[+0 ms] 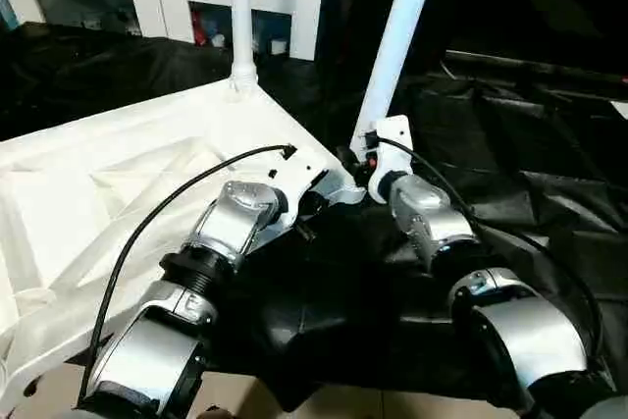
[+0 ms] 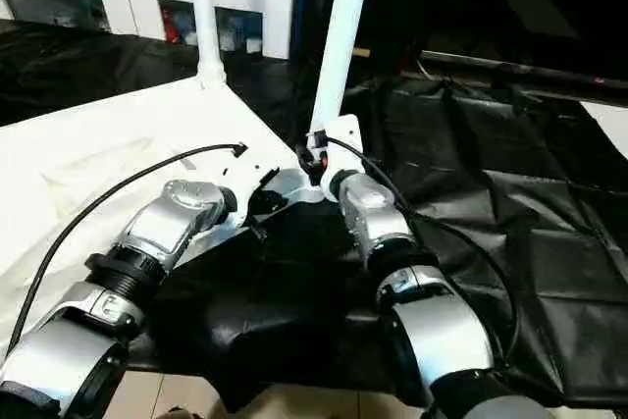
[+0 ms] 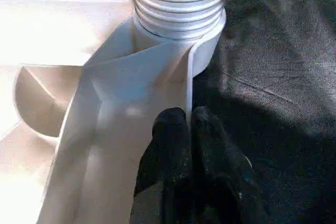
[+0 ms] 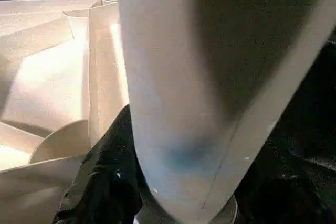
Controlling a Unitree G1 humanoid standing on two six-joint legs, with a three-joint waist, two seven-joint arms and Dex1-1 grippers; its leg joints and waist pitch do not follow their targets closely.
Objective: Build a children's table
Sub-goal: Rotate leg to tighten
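Right tool (image 4: 157, 203) around table leg (image 1: 397, 41)

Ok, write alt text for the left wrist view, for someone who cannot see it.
The left tool, its black fingers shut, pinches the thin white rim of the upturned children's table at a corner. Just beyond it, a ribbed white leg stands in the round corner socket. Black cloth covers the surface alongside.
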